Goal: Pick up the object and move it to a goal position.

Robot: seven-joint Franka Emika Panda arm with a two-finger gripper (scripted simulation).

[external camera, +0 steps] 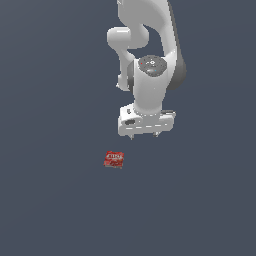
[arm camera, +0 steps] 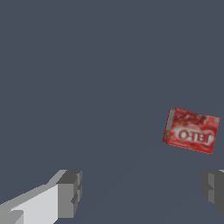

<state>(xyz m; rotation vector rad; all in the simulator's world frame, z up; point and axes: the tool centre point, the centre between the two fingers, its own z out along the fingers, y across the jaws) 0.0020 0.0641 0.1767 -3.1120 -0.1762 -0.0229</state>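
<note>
The box [external camera: 114, 159] is probably light and stiff, like a thin carton, with smooth and maybe slippery faces, so I think the best hold is across its two short sides, the fingers [arm camera: 70, 192] coming down from above. It is small, flat and red, with white label letters on top. It lies flat on the dark bench [external camera: 50, 200], near the gripper [external camera: 145, 134] but not under it, and the fingers stand wide apart, holding nothing.
</note>
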